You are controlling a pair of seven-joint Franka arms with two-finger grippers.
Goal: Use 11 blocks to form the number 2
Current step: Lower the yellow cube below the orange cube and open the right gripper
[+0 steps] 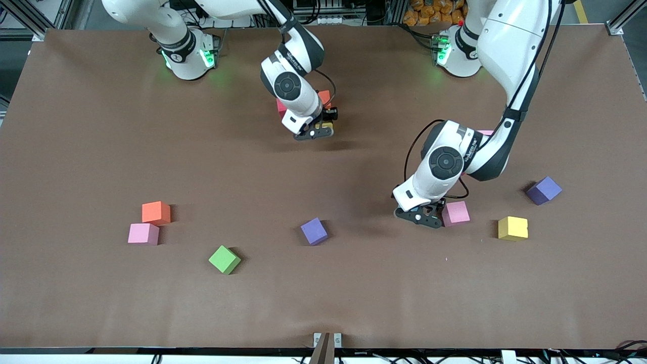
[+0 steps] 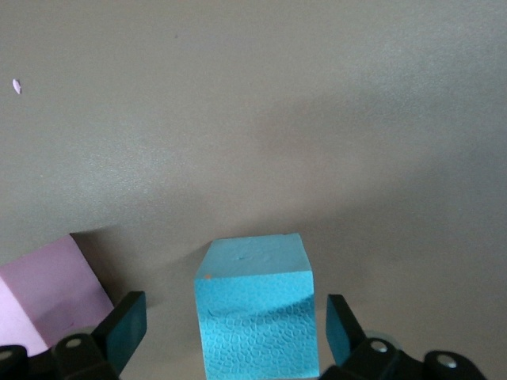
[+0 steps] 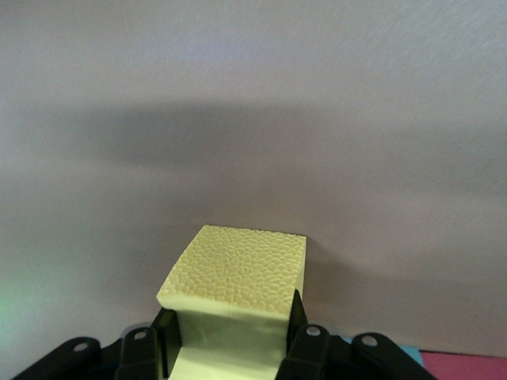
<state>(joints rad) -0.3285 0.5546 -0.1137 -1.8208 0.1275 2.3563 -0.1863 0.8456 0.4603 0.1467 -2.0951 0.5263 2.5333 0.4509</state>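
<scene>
Brown table (image 1: 101,126) – left gripper (image 2: 230,328) spread wide around a light blue block (image 2: 255,309); right gripper (image 3: 230,336) clamps a yellow block (image 3: 234,285), lifted.

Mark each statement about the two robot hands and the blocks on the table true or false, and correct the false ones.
1. The right hand grips a yellow block. True.
2. The left hand is clamped on the light blue block. False: its fingers stand open on either side of it.
3. The green block lies nearer the front camera than the orange block. True.
4. A pink block is stacked on the light blue block. False: it sits beside it on the table.
</scene>
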